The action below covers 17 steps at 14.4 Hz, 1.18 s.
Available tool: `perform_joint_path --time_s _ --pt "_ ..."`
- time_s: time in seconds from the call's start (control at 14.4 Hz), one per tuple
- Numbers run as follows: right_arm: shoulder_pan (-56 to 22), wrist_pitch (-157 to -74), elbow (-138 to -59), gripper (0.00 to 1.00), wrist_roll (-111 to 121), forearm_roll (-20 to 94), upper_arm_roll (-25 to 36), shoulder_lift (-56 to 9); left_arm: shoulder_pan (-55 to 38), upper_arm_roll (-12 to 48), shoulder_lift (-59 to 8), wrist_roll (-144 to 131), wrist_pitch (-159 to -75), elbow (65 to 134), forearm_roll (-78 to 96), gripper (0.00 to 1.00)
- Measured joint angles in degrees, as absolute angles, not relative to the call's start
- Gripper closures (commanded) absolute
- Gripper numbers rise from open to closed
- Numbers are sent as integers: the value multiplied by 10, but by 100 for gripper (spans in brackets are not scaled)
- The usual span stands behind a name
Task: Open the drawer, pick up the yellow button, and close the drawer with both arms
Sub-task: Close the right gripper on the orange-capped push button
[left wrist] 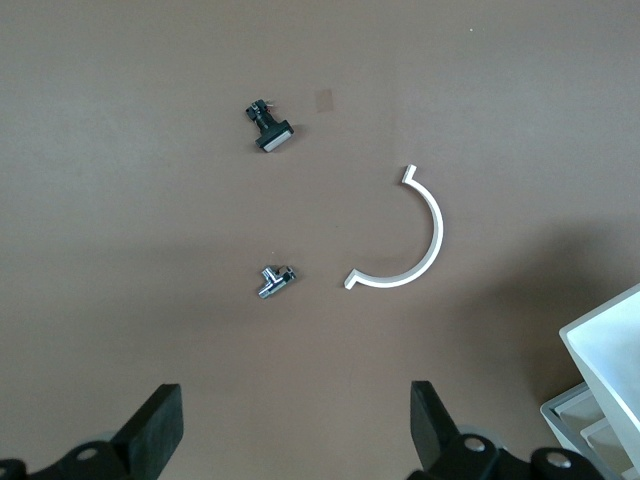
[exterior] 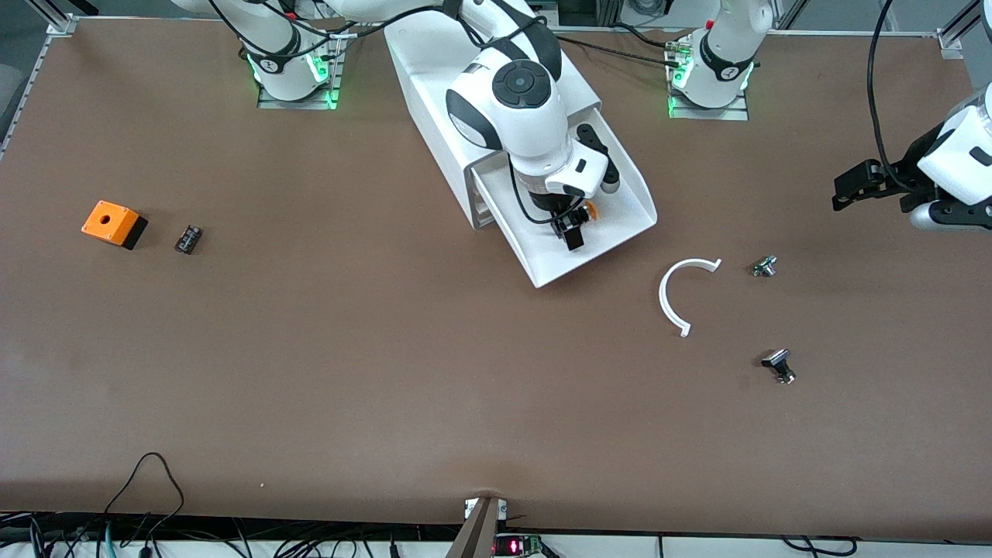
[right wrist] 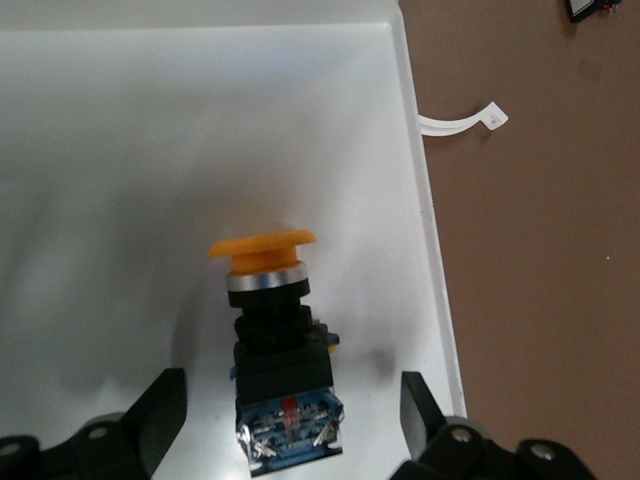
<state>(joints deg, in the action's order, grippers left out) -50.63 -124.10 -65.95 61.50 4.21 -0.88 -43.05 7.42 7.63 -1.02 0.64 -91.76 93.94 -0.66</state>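
Drawer (exterior: 620, 225) pulled open; right gripper (right wrist: 285, 420) down inside, fingers apart around button (right wrist: 275, 330), not yet clamped; left gripper (left wrist: 295, 425) waiting spread; lifting, closing left.

In the front view the right arm's wrist covers most of the button (exterior: 590, 208), leaving an orange sliver, and hides part of the drawer (exterior: 620, 225). The left gripper (exterior: 852, 188) sits at the frame's edge, its arm cut off. Two small parts (exterior: 764, 267) near the left arm's end are perhaps metal fittings.
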Motion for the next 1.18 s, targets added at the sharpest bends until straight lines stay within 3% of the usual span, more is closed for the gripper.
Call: perform_joint_path --time_s 0.21,0.56,1.18 --pt "-507 -1241 -658 44 615 42 -9 -430 74 76 -10 6 -917 939 -7 0" --pt "-507 -1241 -656 56 615 42 -8 -430 74 76 -10 6 -917 939 -7 0" --pt "-505 -1230 -643 57 615 58 4 -419 74 76 -10 6 -917 938 -7 0"
